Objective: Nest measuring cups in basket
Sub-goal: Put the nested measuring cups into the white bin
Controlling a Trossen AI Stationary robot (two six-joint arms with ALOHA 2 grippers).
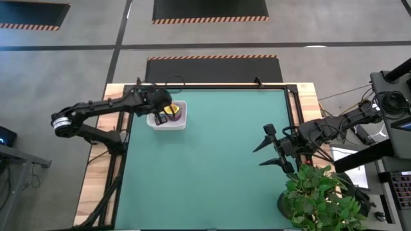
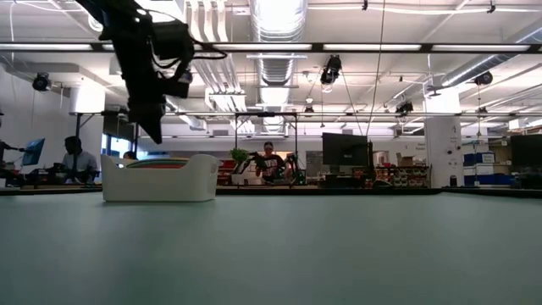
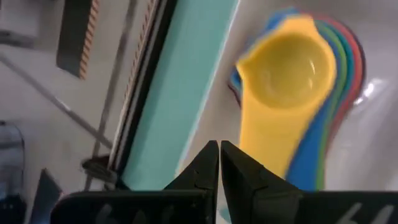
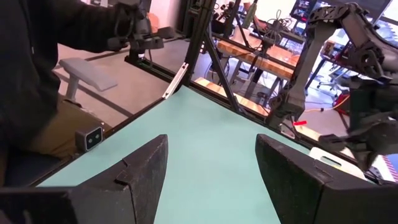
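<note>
The white basket (image 1: 180,125) stands near the table's far left corner, and the low view shows its side wall (image 2: 159,180). Inside lie the nested measuring cups (image 1: 173,115). In the left wrist view the yellow cup (image 3: 292,68) is on top, with blue, green and red rims showing around it. My left gripper (image 1: 162,110) hangs shut just above the basket (image 3: 219,149), its fingertips clear of the rim in the low view (image 2: 157,135). My right gripper (image 1: 270,147) waits open near the table's right edge (image 4: 211,162), above bare table.
A potted plant (image 1: 321,196) stands at the table's near right corner, close to my right arm. The green table top (image 1: 212,173) lies between the two arms. People sit and stand in the room beyond the far edge (image 2: 269,161).
</note>
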